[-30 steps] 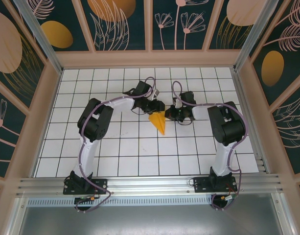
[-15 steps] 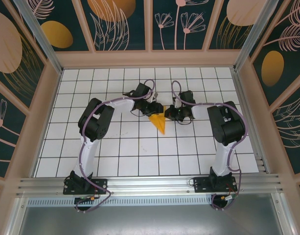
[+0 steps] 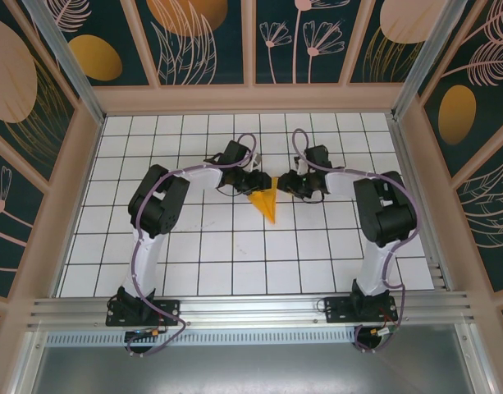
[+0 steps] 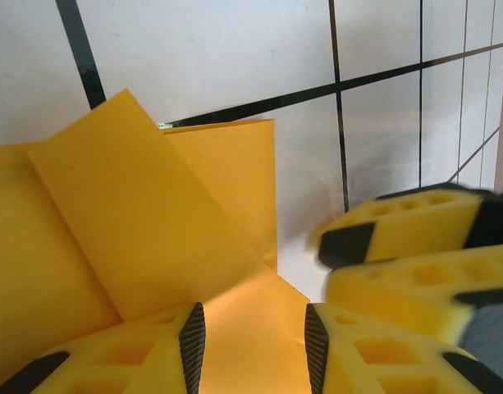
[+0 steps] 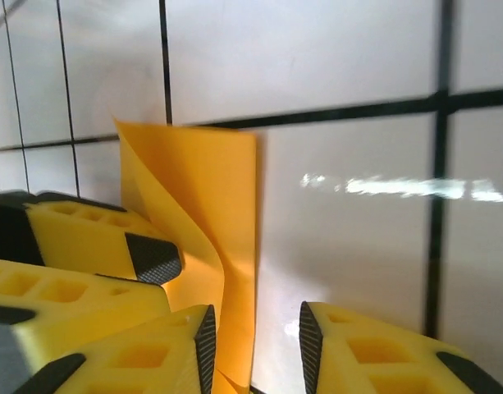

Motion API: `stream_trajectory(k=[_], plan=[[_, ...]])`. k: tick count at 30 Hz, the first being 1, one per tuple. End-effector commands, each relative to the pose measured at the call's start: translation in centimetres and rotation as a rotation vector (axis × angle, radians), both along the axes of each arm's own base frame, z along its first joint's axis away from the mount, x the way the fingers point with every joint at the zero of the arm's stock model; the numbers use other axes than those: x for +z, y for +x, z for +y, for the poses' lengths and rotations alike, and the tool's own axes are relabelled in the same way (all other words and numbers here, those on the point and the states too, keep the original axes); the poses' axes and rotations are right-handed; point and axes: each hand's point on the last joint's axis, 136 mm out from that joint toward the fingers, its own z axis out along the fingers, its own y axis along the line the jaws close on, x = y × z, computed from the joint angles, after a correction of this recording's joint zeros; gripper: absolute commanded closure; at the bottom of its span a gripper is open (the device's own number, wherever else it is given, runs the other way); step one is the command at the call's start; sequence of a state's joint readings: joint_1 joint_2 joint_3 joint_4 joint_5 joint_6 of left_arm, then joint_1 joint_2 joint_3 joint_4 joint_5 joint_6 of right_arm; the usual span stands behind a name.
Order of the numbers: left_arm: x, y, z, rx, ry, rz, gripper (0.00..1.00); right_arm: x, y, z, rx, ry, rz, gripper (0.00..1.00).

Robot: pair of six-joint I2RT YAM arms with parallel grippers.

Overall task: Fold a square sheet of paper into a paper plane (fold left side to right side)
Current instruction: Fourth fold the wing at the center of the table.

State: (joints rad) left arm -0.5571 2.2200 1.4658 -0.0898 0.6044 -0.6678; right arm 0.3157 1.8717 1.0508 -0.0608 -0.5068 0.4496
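Orange-yellow paper plane (image 3: 267,207) is spotted mid-surface (image 3: 194,246), wide end hidden beneath left gripper (image 4: 253,332) and right gripper (image 5: 253,336); both sets of jaws are held narrowly parted, astride a flap and a curled edge.

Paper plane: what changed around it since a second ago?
The right gripper opened its fingers, which are now apart beside the edge of the paper plane, and it shifted slightly farther out. The left gripper stayed over the paper, fingers apart, and the plane stayed where it was.
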Motion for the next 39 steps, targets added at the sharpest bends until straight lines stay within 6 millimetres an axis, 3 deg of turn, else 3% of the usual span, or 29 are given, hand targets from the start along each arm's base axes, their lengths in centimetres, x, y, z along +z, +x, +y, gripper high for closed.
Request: stream_trajectory(k=[1, 4, 8, 12, 20, 25, 39], plan=[[-5.7, -2.6, 1.8, 0.022, 0.136, 0.113, 0.60, 4.4, 0.4, -0.8, -0.012, -0.022, -0.107, 0.64], [-5.7, -2.5, 1.6, 0.021, 0.134, 0.113, 0.60, 5.3, -1.9, 0.1, 0.029, 0.009, -0.108, 0.64], [-5.7, -2.6, 1.7, 0.020, 0.135, 0.111, 0.60, 6.0, -6.1, 3.5, 0.116, 0.121, -0.086, 0.67], [-5.5, -2.6, 1.6, 0.018, 0.134, 0.106, 0.60, 4.6, -9.4, 6.3, 0.186, 0.137, -0.032, 0.67], [-5.4, -2.4, 1.6, 0.020, 0.135, 0.103, 0.60, 1.6, -8.6, 6.6, 0.169, 0.068, 0.006, 0.67], [-5.3, -2.5, 1.6, 0.018, 0.134, 0.102, 0.60, 0.0, -9.1, 6.0, 0.164, 0.031, 0.045, 0.67], [-5.4, -2.4, 1.6, 0.018, 0.138, 0.102, 0.60, -2.5, -10.4, 4.6, 0.146, -0.037, 0.100, 0.67]])
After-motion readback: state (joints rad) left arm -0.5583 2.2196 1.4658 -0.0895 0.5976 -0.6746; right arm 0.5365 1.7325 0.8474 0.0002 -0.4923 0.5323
